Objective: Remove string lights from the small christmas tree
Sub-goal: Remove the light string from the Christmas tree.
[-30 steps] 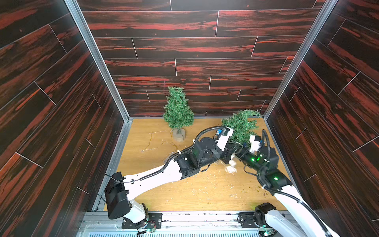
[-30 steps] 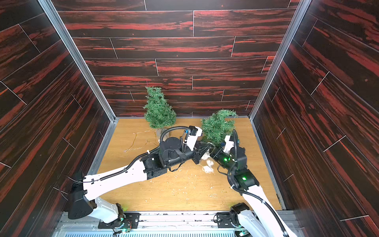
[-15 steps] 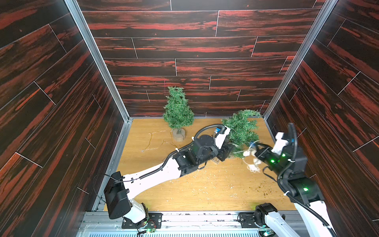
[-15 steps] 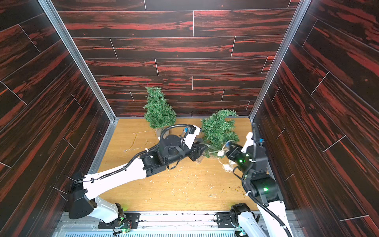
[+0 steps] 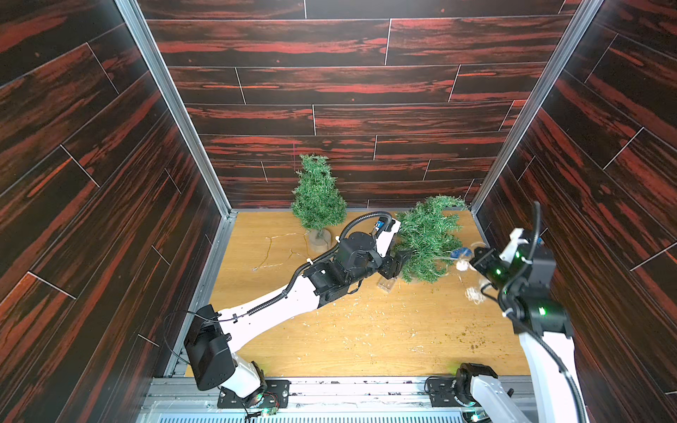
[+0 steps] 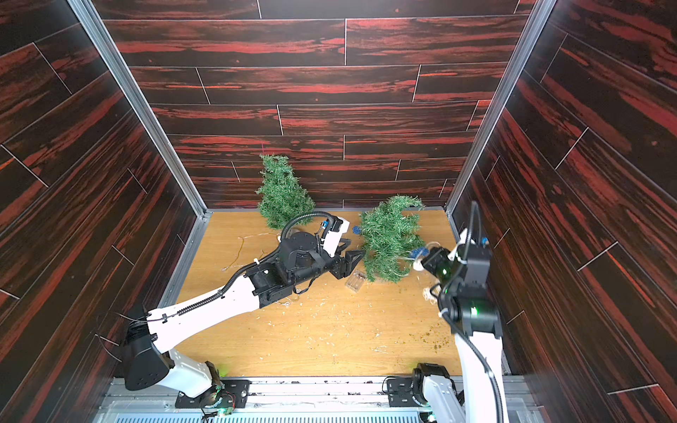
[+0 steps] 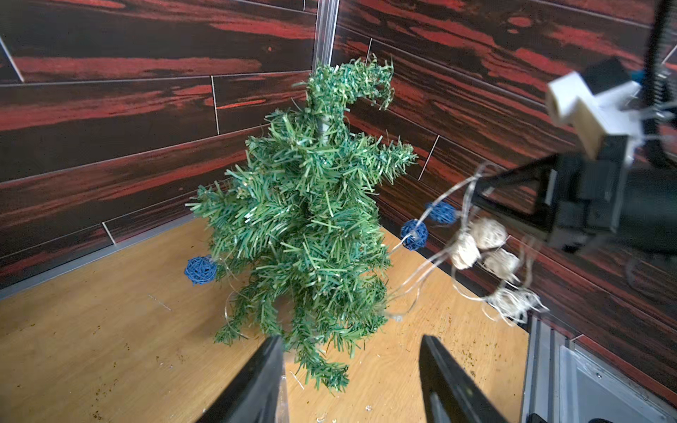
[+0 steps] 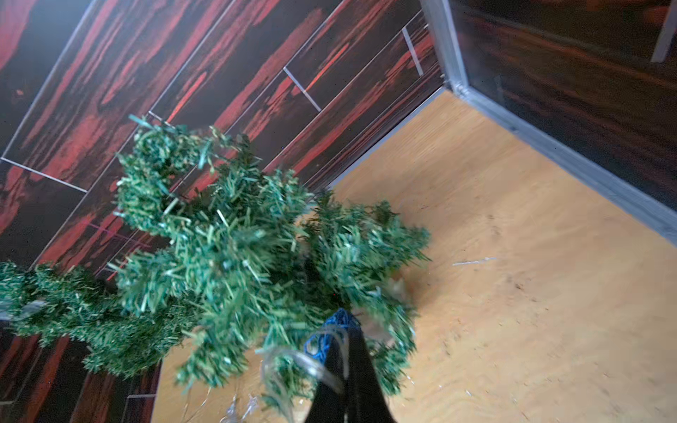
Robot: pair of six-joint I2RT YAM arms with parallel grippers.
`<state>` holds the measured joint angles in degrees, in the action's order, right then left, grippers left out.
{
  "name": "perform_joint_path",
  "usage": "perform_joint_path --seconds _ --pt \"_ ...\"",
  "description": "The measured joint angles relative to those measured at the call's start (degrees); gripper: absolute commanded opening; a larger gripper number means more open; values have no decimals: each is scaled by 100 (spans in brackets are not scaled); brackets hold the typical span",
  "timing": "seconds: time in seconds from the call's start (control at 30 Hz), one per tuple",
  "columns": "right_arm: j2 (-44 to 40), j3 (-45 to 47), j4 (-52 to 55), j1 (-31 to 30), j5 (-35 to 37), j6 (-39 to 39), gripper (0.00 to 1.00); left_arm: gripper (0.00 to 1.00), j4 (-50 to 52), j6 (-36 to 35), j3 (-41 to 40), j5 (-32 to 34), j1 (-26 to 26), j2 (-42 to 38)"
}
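Wire of the string lights (image 7: pixel 437 214) sits clamped in the right pincer (image 8: pixel 346 335), jaws pressed together on the pale strand. White woven balls (image 7: pixel 489 234) dangle just under this pincer. Beyond its tip the strand runs into the leaning small tree (image 5: pixel 426 238), with one blue ball (image 7: pixel 199 270) at the tree's far side. Past the tree the left pincer (image 7: pixel 350 342) stands released, fingers spread with nothing gripped, a clear battery box (image 6: pixel 355 281) just beside it on the table (image 5: pixel 366 329). Farther off, behind the left pincer, a second tree (image 5: pixel 318 197) stands upright, another thin strand (image 5: pixel 271 252) lying by its base.
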<state>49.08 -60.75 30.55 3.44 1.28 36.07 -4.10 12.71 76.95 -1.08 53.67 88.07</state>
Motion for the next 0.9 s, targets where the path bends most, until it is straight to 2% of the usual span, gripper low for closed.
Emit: perform_joint_path --seconds 0.33,0.57,0.67,0.9 --pt "1091 -920 -232 293 46 -271 0 60 4 -33 0 2 -177 0" --pt "1296 -1121 -387 433 -7 -380 0 58 -4 -68 20 46 -262 107" --pt "1296 -1115 -511 435 -459 -472 0 58 42 -129 243 44 -321 350" --pt "1185 -767 -911 435 -2208 -931 0 59 155 -308 1517 -153 -402 1366"
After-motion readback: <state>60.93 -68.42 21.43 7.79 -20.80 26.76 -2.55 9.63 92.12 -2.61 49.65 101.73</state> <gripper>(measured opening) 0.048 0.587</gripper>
